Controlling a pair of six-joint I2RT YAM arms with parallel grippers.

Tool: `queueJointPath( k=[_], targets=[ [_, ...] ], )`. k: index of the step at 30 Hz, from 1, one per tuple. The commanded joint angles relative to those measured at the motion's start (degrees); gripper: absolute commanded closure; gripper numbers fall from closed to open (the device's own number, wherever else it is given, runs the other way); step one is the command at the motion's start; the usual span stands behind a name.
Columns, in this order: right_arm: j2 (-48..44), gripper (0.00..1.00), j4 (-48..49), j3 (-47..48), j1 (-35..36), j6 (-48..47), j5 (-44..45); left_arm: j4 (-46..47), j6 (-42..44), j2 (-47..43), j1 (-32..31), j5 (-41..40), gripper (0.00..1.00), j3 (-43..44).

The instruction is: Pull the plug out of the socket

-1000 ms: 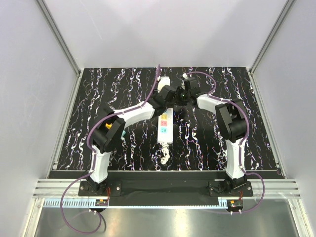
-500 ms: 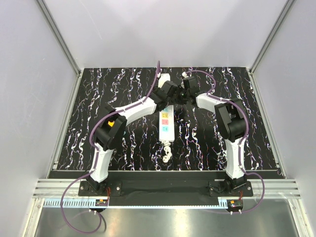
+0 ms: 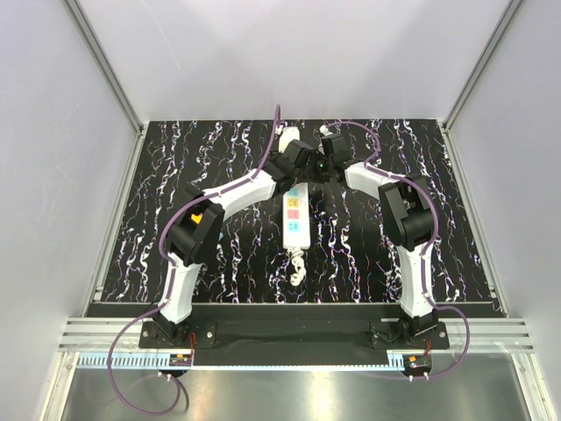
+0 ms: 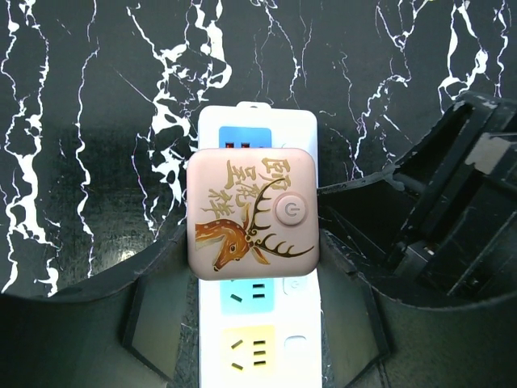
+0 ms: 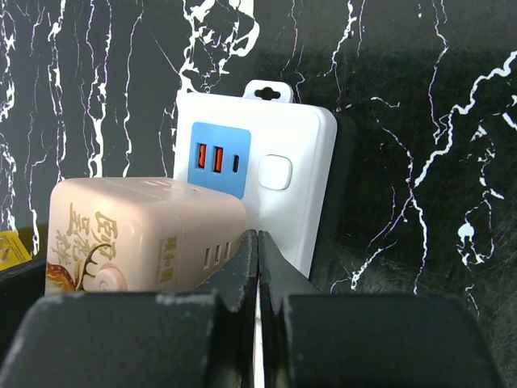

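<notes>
The socket (image 4: pixel 258 121) is a long white strip with coloured outlets, lying on the black marbled table (image 3: pixel 219 158); its knotted cord (image 3: pixel 298 267) trails toward me. The plug (image 4: pixel 250 212), a pink cube with a deer picture, sits on the strip between the blue USB panel and a cyan outlet. My left gripper (image 4: pixel 255 240) is shut on the plug's two sides. My right gripper (image 5: pixel 258 238) is shut with nothing in it, its tips down on the socket (image 5: pixel 283 178) right beside the plug (image 5: pixel 145 230). In the top view both grippers meet over the socket's far end (image 3: pixel 296 219) and hide the plug.
Grey walls enclose the table on three sides, with metal rails at the corners. Both arms reach in from the near edge and meet above the strip's far half. The right gripper's dark body (image 4: pixel 452 202) stands close to the left one.
My left arm has stretched farther from me, and the socket with its cord has slid a little toward the far wall with it. The right gripper has stayed beside the plug.
</notes>
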Motion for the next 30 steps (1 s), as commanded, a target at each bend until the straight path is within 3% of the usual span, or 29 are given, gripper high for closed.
queueJointPath(
  k=[1, 7, 30],
  targets=[
    [5.0, 1.00, -11.5, -0.8, 2.7, -2.1, 3.0, 16.5, -1.4, -6.7, -0.8, 1.8, 1.00, 5.7],
    [5.7, 1.00, -13.0, 0.3, 3.5, -2.8, 4.4, 23.2, -0.2, -7.1, -1.3, 5.3, 1.00, 1.9],
    [5.8, 1.00, -13.2, 0.6, 3.5, -2.5, 4.5, 22.2, 8.2, -19.8, -2.2, -9.5, 1.00, -8.2]
  ],
)
